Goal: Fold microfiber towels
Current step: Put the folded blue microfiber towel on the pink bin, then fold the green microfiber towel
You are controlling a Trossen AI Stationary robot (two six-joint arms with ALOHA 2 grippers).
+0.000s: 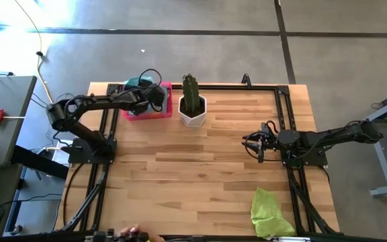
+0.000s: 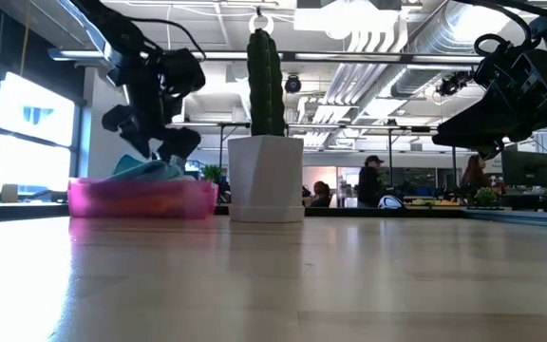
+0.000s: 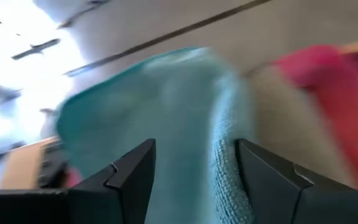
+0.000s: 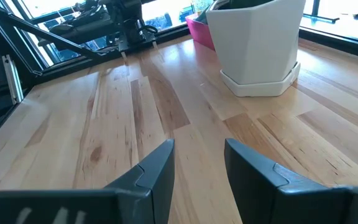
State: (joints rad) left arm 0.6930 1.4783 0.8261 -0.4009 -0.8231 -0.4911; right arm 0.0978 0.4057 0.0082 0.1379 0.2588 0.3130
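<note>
Left gripper (image 1: 154,96) over the pink tray (image 1: 146,113) at the table's far edge, fingers (image 3: 129,177) spread wide either side of a light blue towel (image 3: 166,124), not closed on it; blue cloth heaped in the tray beside a white pot (image 2: 266,178) with a cactus (image 1: 191,94). Right gripper (image 1: 257,146) hanging above bare wood (image 4: 166,106) on the right side, fingers parted with nothing between them. Lime green towel (image 1: 270,212) crumpled near the table's front right corner, well apart from both grippers
</note>
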